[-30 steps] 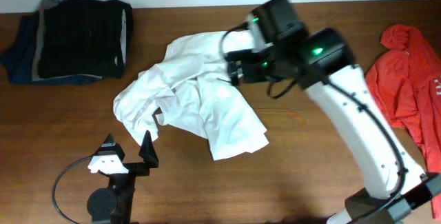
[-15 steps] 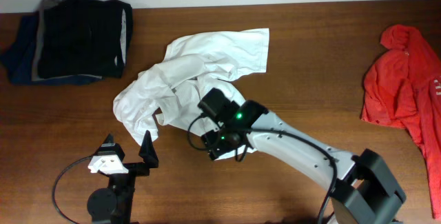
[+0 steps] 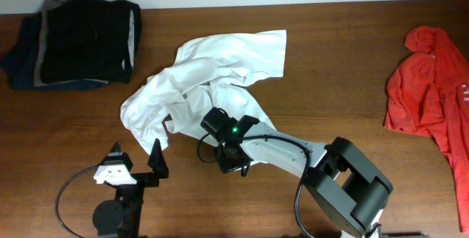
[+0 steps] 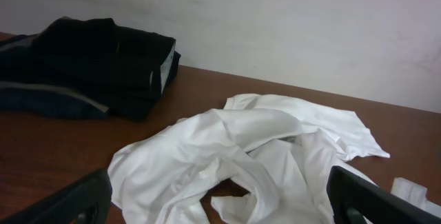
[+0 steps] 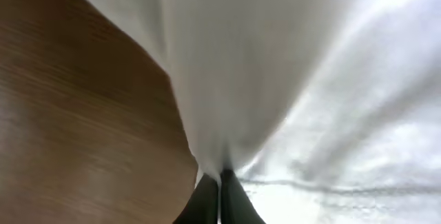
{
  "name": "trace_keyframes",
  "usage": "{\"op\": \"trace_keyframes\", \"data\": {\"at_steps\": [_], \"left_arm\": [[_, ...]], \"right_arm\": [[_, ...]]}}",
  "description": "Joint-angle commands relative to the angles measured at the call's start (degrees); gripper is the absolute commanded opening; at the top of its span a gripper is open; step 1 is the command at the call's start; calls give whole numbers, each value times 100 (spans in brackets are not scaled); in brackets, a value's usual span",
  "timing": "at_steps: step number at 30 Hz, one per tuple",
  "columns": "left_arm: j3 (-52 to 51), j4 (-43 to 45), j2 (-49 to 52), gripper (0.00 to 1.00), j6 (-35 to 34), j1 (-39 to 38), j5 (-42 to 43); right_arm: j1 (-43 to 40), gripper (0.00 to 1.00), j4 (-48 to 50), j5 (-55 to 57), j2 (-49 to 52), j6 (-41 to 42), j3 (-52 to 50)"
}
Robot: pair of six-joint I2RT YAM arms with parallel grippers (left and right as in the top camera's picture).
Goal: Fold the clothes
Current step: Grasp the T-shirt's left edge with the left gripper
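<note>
The clothes, a crumpled white shirt (image 3: 212, 77), lie in the middle of the wooden table. In the left wrist view the shirt (image 4: 234, 155) fills the space ahead. My right gripper (image 3: 233, 163) sits low at the shirt's near edge. The right wrist view shows its dark fingertips (image 5: 207, 196) pressed together, with my right gripper (image 5: 220, 181) shut on a pinched fold of the white fabric (image 5: 275, 79). My left gripper (image 3: 135, 166) stands open near the front left, just short of the shirt's left lobe. Its two black fingers (image 4: 76, 200) frame the cloth without touching it.
A folded stack of black, grey and navy clothes (image 3: 73, 40) lies at the back left, also visible as the dark stack (image 4: 89, 65) by the wall. A red garment (image 3: 432, 84) is spread at the right edge. Bare wood (image 5: 69, 114) lies left of the pinched cloth.
My right arm swung from above the shirt's far side down to its near edge, and its jaws went from open to shut on the fabric. The left arm stayed still.
</note>
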Motion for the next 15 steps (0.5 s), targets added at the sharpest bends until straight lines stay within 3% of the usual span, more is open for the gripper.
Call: {"op": "trace_keyframes", "data": {"at_steps": [1,4,7,8,9,10,12,15], "left_arm": [[-31,-11,-28,99,-9,31,24],[-31,-11,-28,99,-9,31,22],[-31,-11,-28,99,-9,31,24],[-31,-11,-28,99,-9,31,26],[-31,-11,-28,99,-11,31,68],[-31,-11,-28,99,-11,31,79],[-28,4,-28,99,-11,31,227],[-26,33,-28,99,-13,31,551]], "right_arm": [[-485,4,-929,671,-52,85,741],[-1569,4,-2594,1794,-131,-278,2522],[-3305,8,-3034,2098,-131,-577,4725],[-3766,17,-2966,1989,-129,-579,5045],[-4395,38,-2922,1694,-129,-581,5281],[-5038,99,-3060,1154,-129,-737,5311],[-5768,99,-3862,11,-118,-730,5307],[-5733,99,-4739,-1084,-118,-1414,5261]]}}
